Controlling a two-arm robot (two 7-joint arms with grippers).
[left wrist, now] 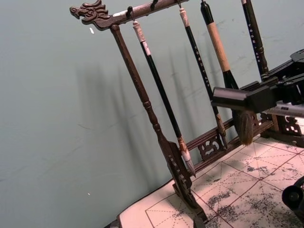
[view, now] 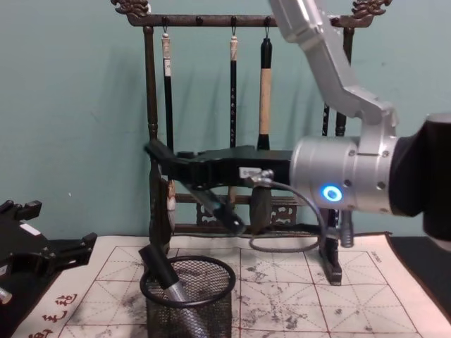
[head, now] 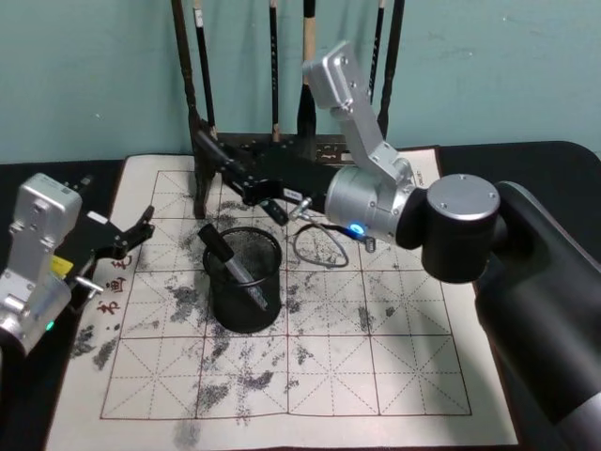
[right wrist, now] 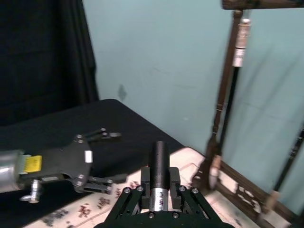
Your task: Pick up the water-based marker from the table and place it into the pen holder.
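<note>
The pen holder (head: pixel 242 310), a black mesh cup (view: pixel 204 310), stands on the practice sheet. A marker with a black cap and silver body (head: pixel 237 266) leans inside it (view: pixel 163 276). My right gripper (head: pixel 246 175) hovers above and behind the cup, shut on another water-based marker (right wrist: pixel 159 164) of the same look. Its black cap (view: pixel 163 153) points left, slanting upward, toward the brush rack's post. My left gripper (head: pixel 124 235) rests open at the sheet's left edge (right wrist: pixel 92 161), with nothing in it (view: pixel 42 255).
A tall dark wooden brush rack (head: pixel 202 160) with hanging brushes stands at the back of the sheet (left wrist: pixel 156 128), close behind the right gripper. The ink-stained grid sheet (head: pixel 376 357) covers a black table. A grey cable (head: pixel 315 246) loops beside the cup.
</note>
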